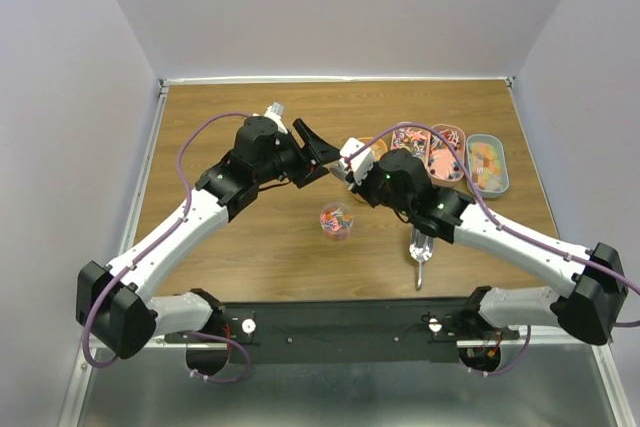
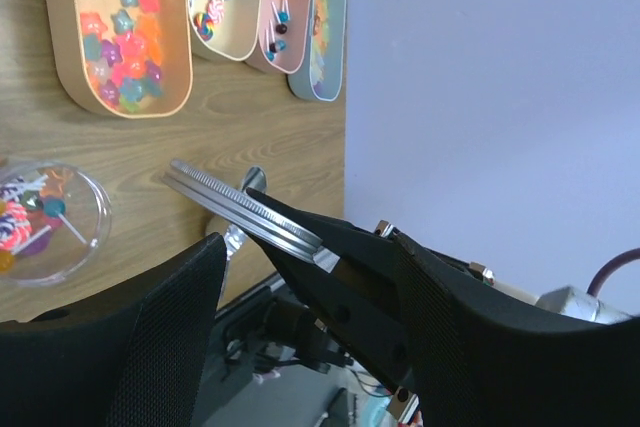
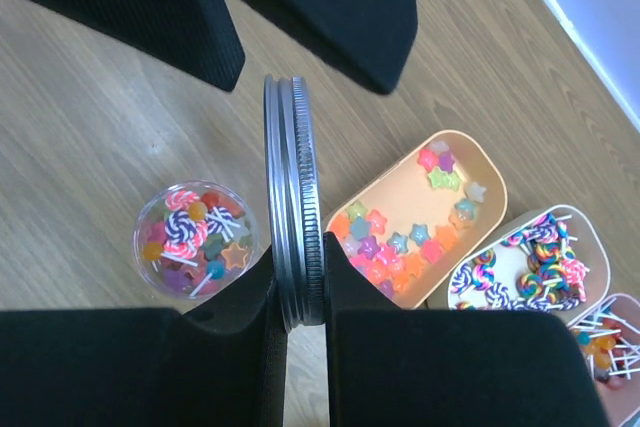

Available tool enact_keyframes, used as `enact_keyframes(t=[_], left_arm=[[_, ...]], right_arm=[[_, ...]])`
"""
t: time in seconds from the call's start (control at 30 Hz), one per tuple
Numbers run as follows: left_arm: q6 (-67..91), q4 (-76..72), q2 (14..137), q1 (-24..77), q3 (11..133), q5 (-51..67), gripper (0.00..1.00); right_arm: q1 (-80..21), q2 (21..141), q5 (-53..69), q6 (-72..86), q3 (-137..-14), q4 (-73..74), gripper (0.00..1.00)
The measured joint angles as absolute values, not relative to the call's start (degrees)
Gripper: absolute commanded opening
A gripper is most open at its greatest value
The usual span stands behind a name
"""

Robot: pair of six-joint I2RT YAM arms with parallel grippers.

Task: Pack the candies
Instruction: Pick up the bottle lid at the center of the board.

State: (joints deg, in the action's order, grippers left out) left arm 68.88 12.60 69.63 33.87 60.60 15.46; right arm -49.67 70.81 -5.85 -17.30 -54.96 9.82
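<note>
The right gripper (image 3: 300, 292) is clamped on the silver threaded metal lid (image 3: 290, 177), holding it edge-up between the left gripper's (image 2: 308, 240) wide-open, empty jaws, probably for a handover, while the multicoloured candies (image 3: 195, 232) fill the uncapped clear round cup (image 3: 138, 237) on the table below.

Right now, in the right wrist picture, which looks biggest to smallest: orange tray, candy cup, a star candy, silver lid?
1. orange tray
2. candy cup
3. star candy
The silver lid is edge-on and nearest the camera, so unranked.

place: robot lab cell | evidence: bare walls (image 1: 330, 7) box in wooden table (image 1: 270, 257); black mounting rail (image 1: 340, 325)
</note>
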Motion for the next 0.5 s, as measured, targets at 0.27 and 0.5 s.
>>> enact_keyframes(t=[0.27,0.5], left_arm=[[75.09,12.99,71.13,33.87,60.14,17.04,0.68],[78.72,13.06,72.27,33.89,60.14,17.43,0.61]], right_arm=[[-50.87,70.81,-8.36,-20.51,-54.89,7.94,0.01],[-52.49,70.81,-10.87,-22.65,-53.74,6.83,0.01]])
